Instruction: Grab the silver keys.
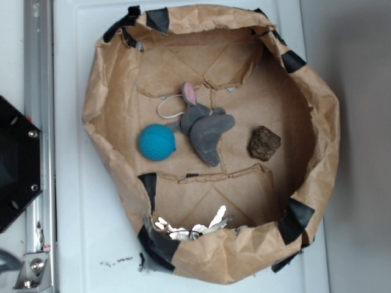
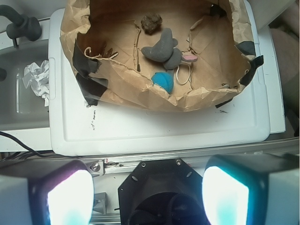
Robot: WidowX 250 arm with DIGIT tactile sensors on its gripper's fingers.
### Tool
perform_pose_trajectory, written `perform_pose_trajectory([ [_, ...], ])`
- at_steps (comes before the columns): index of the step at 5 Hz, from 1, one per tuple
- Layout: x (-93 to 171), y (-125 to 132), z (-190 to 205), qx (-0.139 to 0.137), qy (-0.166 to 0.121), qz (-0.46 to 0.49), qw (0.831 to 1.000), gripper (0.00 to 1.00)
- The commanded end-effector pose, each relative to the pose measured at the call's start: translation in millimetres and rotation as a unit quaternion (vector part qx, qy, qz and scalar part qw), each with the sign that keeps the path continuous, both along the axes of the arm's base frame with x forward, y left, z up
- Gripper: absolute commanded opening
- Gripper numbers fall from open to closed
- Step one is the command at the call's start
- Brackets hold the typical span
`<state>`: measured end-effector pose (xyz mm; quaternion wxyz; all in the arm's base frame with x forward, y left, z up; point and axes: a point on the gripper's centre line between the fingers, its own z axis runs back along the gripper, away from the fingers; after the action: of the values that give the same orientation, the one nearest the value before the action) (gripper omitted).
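The silver keys (image 1: 192, 227) lie fanned out on the floor of a brown paper-lined bin (image 1: 317, 122), against its near wall. In the wrist view they show only as small dim shapes (image 2: 104, 53) by the bin's left wall. My gripper (image 2: 147, 197) does not show in the exterior view. In the wrist view its two fingers (image 2: 70, 199) stand wide apart with nothing between them, over the robot's black base (image 2: 157, 187). It is well away from the bin and open.
The bin also holds a blue ball (image 1: 157, 142), a grey plush mouse (image 1: 204, 128) and a brown lump (image 1: 264, 143). It stands on a white lid (image 2: 154, 126). A metal rail (image 1: 38, 91) runs along the left. Crumpled white paper (image 2: 37, 77) lies beside the lid.
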<state>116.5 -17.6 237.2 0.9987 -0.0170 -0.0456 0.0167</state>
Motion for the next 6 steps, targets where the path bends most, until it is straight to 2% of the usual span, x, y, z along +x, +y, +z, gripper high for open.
perform_pose_trajectory([
  [1, 0.0, 0.0, 0.0, 0.000, 0.000, 0.000, 1.000, 1.00],
  [2, 50.0, -7.0, -3.6, 0.018, -0.038, 0.066, 0.997, 1.00],
  [3, 100.2, -14.3, -11.8, 0.031, -0.044, 0.083, 0.995, 1.00],
  [4, 133.2, -10.3, -32.0, 0.015, -0.052, 0.073, 0.996, 1.00],
  [5, 148.9, 13.1, -79.9, -0.040, -0.054, -0.002, 0.998, 1.00],
  [6, 149.0, 28.9, -102.0, -0.056, -0.056, -0.025, 0.997, 1.00],
])
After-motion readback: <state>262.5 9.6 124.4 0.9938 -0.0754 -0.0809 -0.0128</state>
